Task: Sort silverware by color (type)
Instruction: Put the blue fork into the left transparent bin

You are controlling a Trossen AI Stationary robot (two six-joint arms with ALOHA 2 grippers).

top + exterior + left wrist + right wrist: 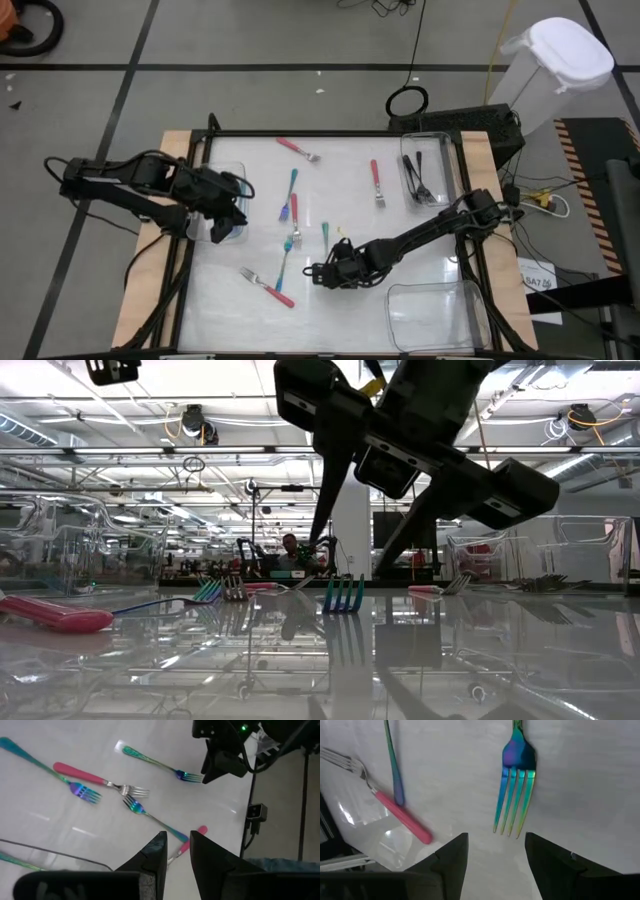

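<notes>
Forks lie loose between clear bins; right gripper jaws released, left gripper jaws narrow, empty.

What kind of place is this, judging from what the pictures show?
Probably a robotics lab or workshop. The table stands on a bare grey floor with loose cables; the low view shows a large hall with ceiling pipes and more work benches behind.
</notes>
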